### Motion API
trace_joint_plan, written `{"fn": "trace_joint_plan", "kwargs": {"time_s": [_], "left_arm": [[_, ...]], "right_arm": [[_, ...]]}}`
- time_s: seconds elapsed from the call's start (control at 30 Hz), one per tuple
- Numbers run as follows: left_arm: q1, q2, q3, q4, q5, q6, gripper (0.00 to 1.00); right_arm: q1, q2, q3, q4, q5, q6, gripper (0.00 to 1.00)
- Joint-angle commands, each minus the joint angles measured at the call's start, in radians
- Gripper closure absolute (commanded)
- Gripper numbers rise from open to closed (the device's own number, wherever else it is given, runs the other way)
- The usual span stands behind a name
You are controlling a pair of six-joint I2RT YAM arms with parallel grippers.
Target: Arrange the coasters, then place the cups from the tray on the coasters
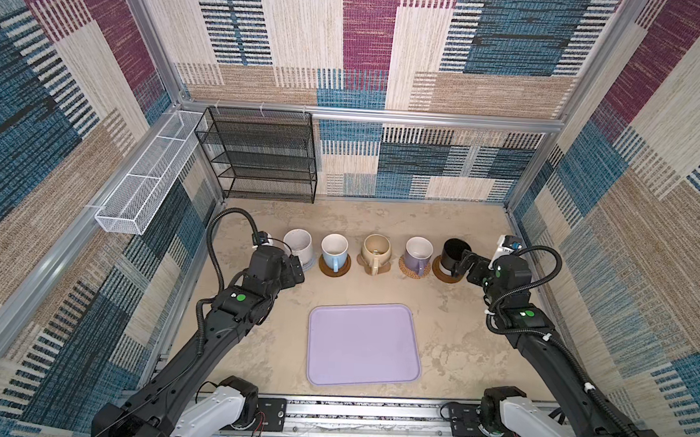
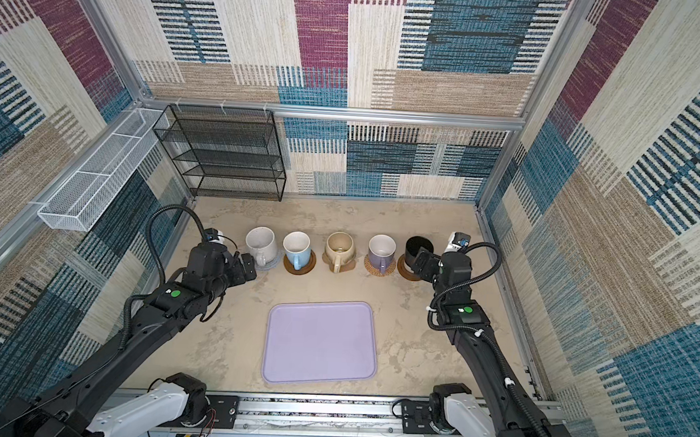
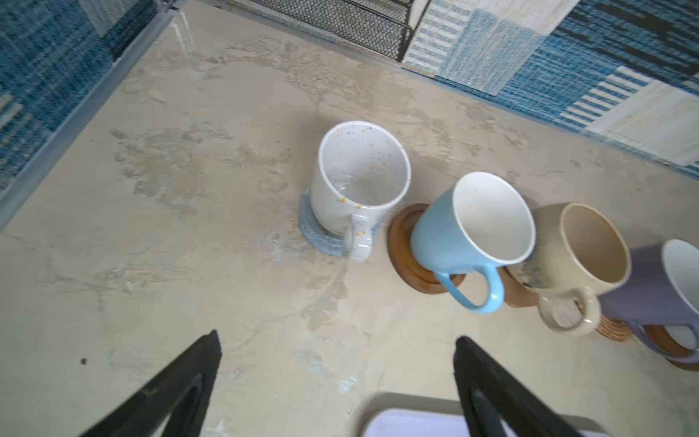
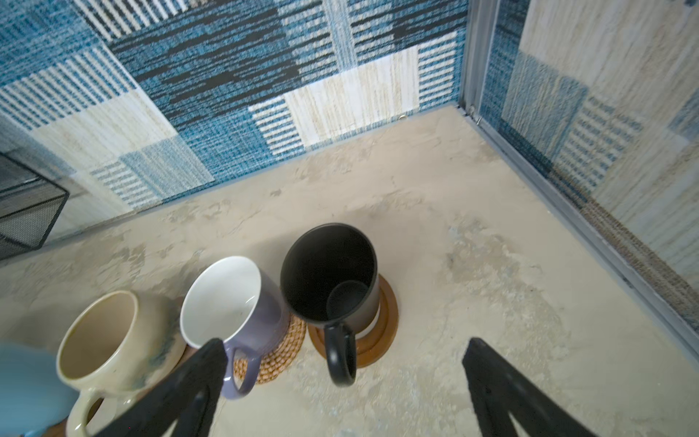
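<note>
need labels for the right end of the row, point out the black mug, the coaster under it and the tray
black mug (image 4: 329,261): right wrist view, dark inside wall
brown coaster (image 4: 389,321): right wrist view, exposed rim beside the mug
tray (image 1: 363,345): in a top view, its bare floor

**Both arms reach in, jaws spread wide**

In a top view the left arm (image 1: 216,336) climbs from the lower left toward the centre left, its wrist bent so the left gripper (image 1: 297,272) points right. The right arm (image 1: 540,347) rises from the lower right, and the right gripper (image 1: 460,263) points left, seemingly tipped down a little. In the wrist views the left fingers (image 3: 204,355) and right fingers (image 4: 488,367) stand far apart at the lower edge.
</note>
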Motion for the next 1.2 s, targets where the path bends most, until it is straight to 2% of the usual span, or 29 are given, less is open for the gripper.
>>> {"fn": "trace_joint_plan", "kwargs": {"time_s": [0.0,0.13,0.27,0.37,0.53,0.6,0.73,1.0,1.17], "left_arm": [[0.031,0.014,0.006,0.003,-0.122,0.07,0.01],[0.057,-0.011,-0.066,0.1,-0.171,0.095,0.01],[0.063,-0.086,-0.204,0.285,-0.242,0.198,0.01],[0.077,-0.09,-0.278,0.436,-0.259,0.292,0.02],[0.091,0.006,-0.369,0.721,-0.236,0.494,0.01],[0.127,0.06,-0.407,0.848,-0.162,0.558,0.02],[0.2,0.164,-0.427,0.975,-0.027,0.56,0.04],[0.264,0.375,-0.447,1.187,0.076,0.529,0.04],[0.289,0.454,-0.44,1.252,0.137,0.517,0.05]], "right_arm": [[-0.034,0.017,-0.023,0.163,0.047,-0.039,0.0],[-0.101,-0.031,-0.107,0.243,0.023,-0.042,0.0],[-0.116,-0.081,-0.226,0.391,0.047,-0.134,0.01],[-0.125,-0.047,-0.281,0.533,0.069,-0.174,0.0],[-0.124,0.069,-0.362,0.757,0.066,-0.245,0.0],[-0.126,0.121,-0.391,0.84,0.06,-0.257,0.0],[-0.126,0.211,-0.402,0.949,0.003,-0.276,0.0],[-0.126,0.345,-0.446,1.141,-0.089,-0.279,0.01],[-0.126,0.354,-0.448,1.17,-0.128,-0.295,0.01]]}}
